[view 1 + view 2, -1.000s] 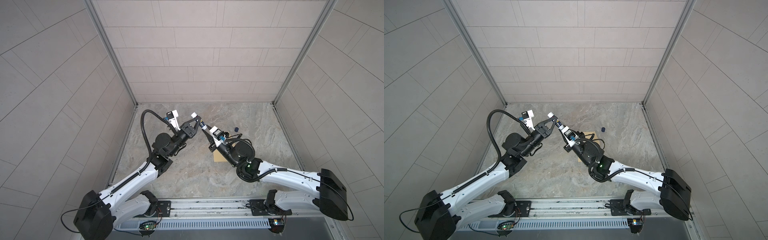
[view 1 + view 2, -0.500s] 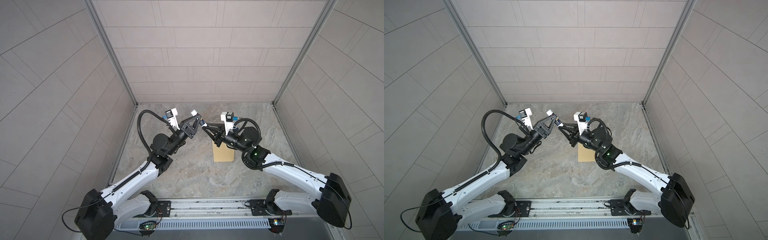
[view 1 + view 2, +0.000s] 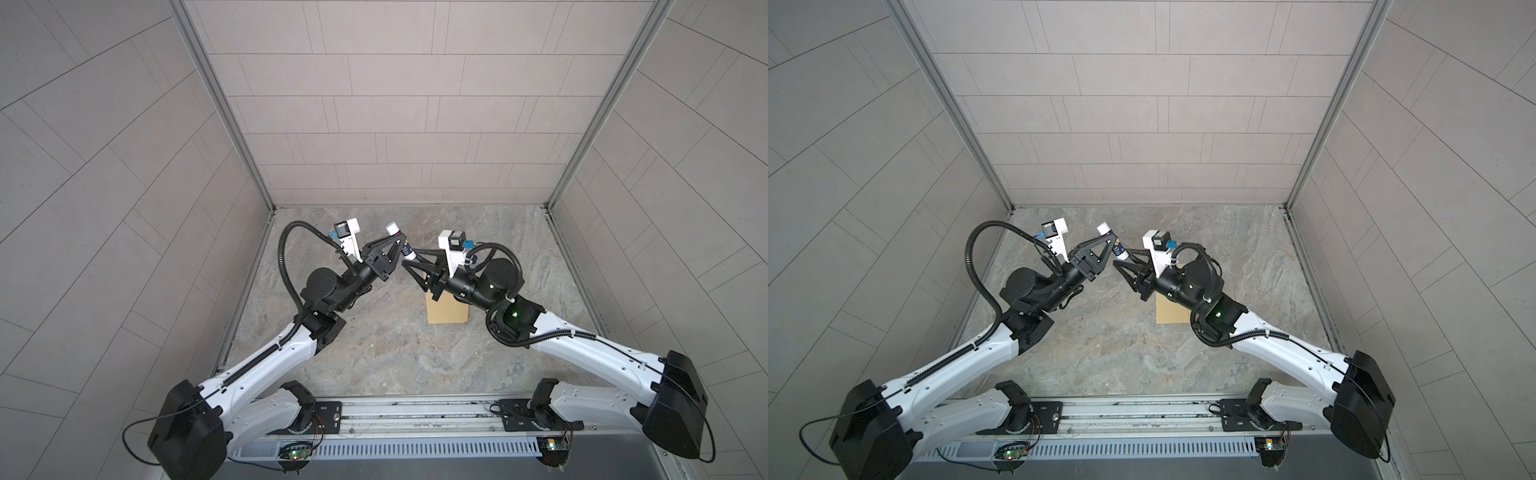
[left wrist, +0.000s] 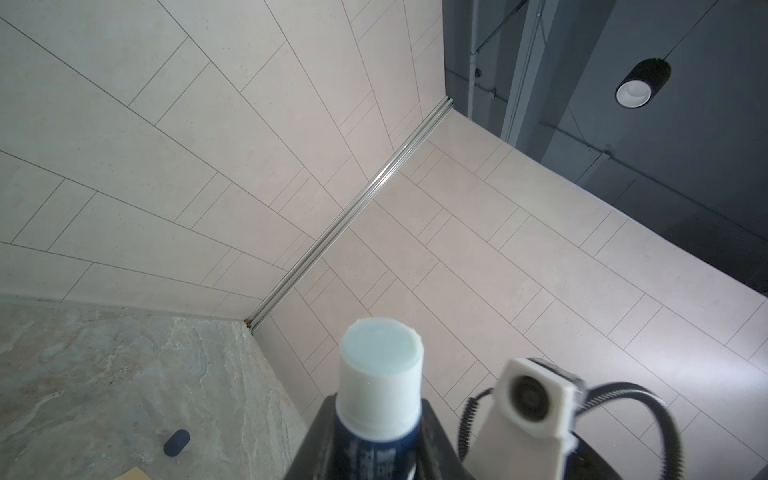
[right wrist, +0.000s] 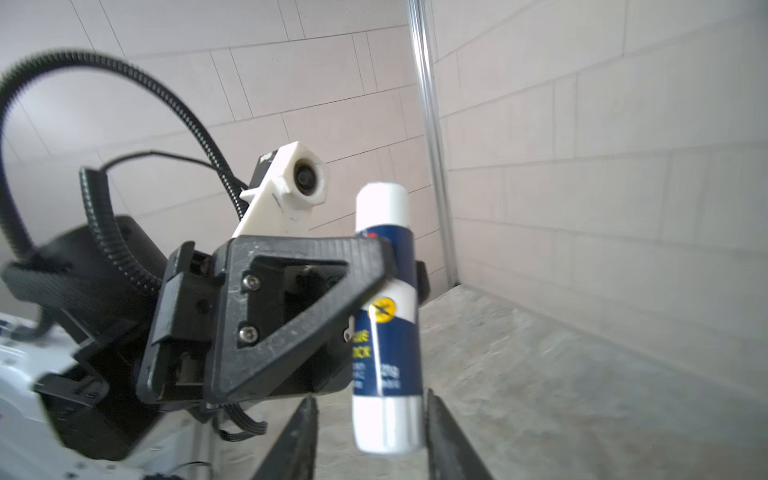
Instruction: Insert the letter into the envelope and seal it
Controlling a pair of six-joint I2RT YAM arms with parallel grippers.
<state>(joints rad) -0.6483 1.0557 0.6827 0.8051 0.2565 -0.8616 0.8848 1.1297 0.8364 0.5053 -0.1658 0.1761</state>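
A blue-and-white glue stick [image 3: 392, 228] [image 5: 386, 316] is held above the floor with my left gripper [image 3: 400, 246] [image 4: 376, 436] shut on its blue middle; its bare glue end [image 4: 380, 345] points up. My right gripper [image 3: 409, 258] [image 3: 1121, 259] [image 5: 370, 399] is open, its jaws standing on either side of the stick's white lower end, with a gap on one side. The tan envelope [image 3: 446, 311] [image 3: 1169, 311] lies flat on the floor, partly under my right wrist. The letter is hidden in every view.
A small dark cap [image 4: 176, 442] lies on the stone floor [image 3: 374, 340] near the back right corner. Tiled walls [image 3: 395, 124] close in three sides. The two wrists face each other closely over the middle of the floor.
My right arm has swung out to the right and turned its wrist, uncovering more of the envelope. Its jaws have opened around the stick's lower end. The left gripper has kept its hold.
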